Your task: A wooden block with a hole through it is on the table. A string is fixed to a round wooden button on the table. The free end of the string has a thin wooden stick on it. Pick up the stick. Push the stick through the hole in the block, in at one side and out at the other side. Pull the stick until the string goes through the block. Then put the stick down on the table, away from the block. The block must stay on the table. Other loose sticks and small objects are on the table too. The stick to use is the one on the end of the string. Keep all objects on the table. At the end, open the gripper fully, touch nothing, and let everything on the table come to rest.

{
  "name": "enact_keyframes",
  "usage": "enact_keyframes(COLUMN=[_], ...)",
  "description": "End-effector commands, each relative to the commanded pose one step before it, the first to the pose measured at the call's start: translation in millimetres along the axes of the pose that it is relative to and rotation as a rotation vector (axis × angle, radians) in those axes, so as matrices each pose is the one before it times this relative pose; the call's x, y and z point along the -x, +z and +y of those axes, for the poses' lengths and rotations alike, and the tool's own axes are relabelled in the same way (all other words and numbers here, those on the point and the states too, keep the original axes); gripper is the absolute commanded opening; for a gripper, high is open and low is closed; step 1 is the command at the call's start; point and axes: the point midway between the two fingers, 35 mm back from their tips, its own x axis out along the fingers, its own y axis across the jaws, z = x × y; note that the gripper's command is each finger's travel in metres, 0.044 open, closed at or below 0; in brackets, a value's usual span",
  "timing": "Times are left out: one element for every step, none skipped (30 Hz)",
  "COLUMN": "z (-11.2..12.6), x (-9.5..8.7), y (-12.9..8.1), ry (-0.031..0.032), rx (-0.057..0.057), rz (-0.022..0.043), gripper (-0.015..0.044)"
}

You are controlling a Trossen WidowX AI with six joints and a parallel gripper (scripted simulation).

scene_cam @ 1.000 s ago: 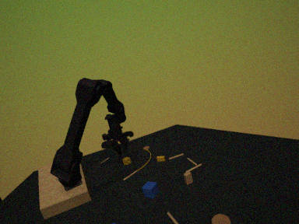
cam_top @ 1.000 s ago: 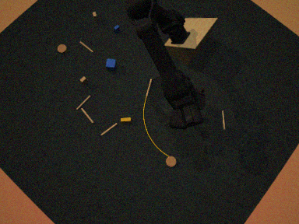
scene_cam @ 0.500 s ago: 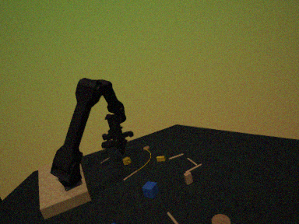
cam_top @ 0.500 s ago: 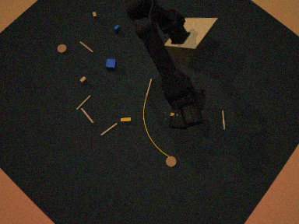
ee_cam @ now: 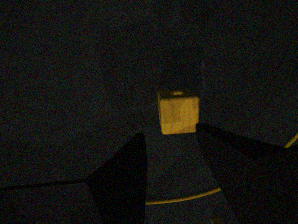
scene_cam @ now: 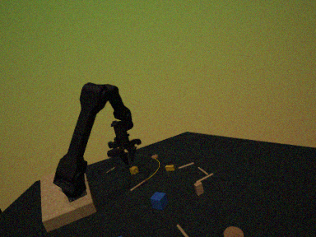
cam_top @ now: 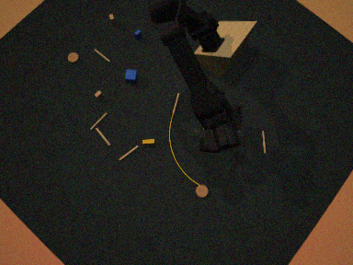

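Plainly the gripper hangs half-closed, gripping nothing. Its stick lies up-left in the top view, long axis nearly vertical

Large blue cube, smaller blue cube (farther back), loose round disc, yellow bar

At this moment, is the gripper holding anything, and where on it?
Nothing is held: the gripper hangs partly open above the table, the yellow block ahead of its fingers.
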Motion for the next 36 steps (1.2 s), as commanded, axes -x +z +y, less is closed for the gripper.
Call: enact_keyframes(z=[-0.02, 0.0, 0.0, 0.0, 0.0, 0.0, 0.0, 0.0, 0.0, 0.0, 0.0, 0.0, 0.0, 0.0, 0.0, 0.0, 0.0, 0.0, 0.0, 0.0, 0.0, 0.0, 0.0, 0.01, 0.0, 0.3, 0.98, 1.94, 3.04, 3.75, 4.4, 5.01, 5.55, 6.03, 6.45, 6.76], x=[0.0, 0.0, 0.0, 0.0, 0.0, 0.0, 0.0, 0.0, 0.0, 0.0, 0.0, 0.0, 0.0, 0.0, 0.0, 0.0, 0.0, 0.0, 0.0, 0.0, 0.0, 0.0, 0.0, -0.01, 0.0, 0.14, 0.41, 0.63, 0.7, 0.6, 0.5, 0.4, 0.31, 0.21, 0.12, 0.03], y=[0.0, 0.0, 0.0, 0.0, 0.0, 0.0, 0.0, 0.0, 0.0, 0.0, 0.0, 0.0, 0.0, 0.0, 0.0, 0.0, 0.0, 0.0, 0.0, 0.0, 0.0, 0.0, 0.0, 0.0, 0.0, -1.17, -3.49, -5.72, -6.94, -6.6, -6.16, -5.66, -5.09, -4.47, -3.8, -3.09], ry=[-0.00009, 0.0, 0.0, 0.0, 0.0, 0.0, 0.0, 0.0, 0.0, 0.0, 0.0, 0.0, 0.0, 0.0, 0.0, 0.0, 0.0, 0.0, 0.0, 0.0, 0.0, 0.0, 0.0, 0.00007, 0.0, -0.00015, -0.00044, -0.00069, -0.00078, -0.00064, -0.00048, -0.00028, -0.00007, 0.00017, 0.00041, 0.00066], rx=[0.0, 0.0, 0.0, 0.0, 0.0, 0.0, 0.0, 0.0, 0.0, 0.0, 0.0, 0.0, 0.0, 0.0, 0.0, 0.0, 0.0, 0.0, 0.0, 0.0, 0.0, 0.0, 0.0, 0.0, 0.0, 0.0126, 0.0377, 0.0627, 0.0787, 0.0789, 0.0789, 0.0788, 0.0787, 0.0787, 0.0786, 0.0783], rz=[0.00002, 0.0, 0.0, 0.0, 0.0, 0.0, 0.0, 0.0, 0.0, 0.0, 0.0, 0.0, 0.0, 0.0, 0.0, 0.0, 0.0, 0.0, 0.0, 0.0, 0.0, 0.0, 0.0, 0.0, 0.0, -0.00008, -0.00021, -0.00023, -0.00009, 0.00011, 0.00029, 0.00044, 0.00055, 0.00062, 0.00066, 0.00065], gripper=[0.0242, 0.0242, 0.0216, 0.019, 0.0163, 0.0137, 0.0111, 0.0085, 0.0058, 0.0032, 0.0006, 0.0, 0.0, 0.0, 0.0, 0.0, 0.0, 0.0, 0.0, 0.0, 0.0, 0.0, 0.0, 0.0, 0.0, 0.0026, 0.0053, 0.0079, 0.0105, 0.0131, 0.0157, 0.0184, 0.021, 0.0236, 0.0263, 0.0289])
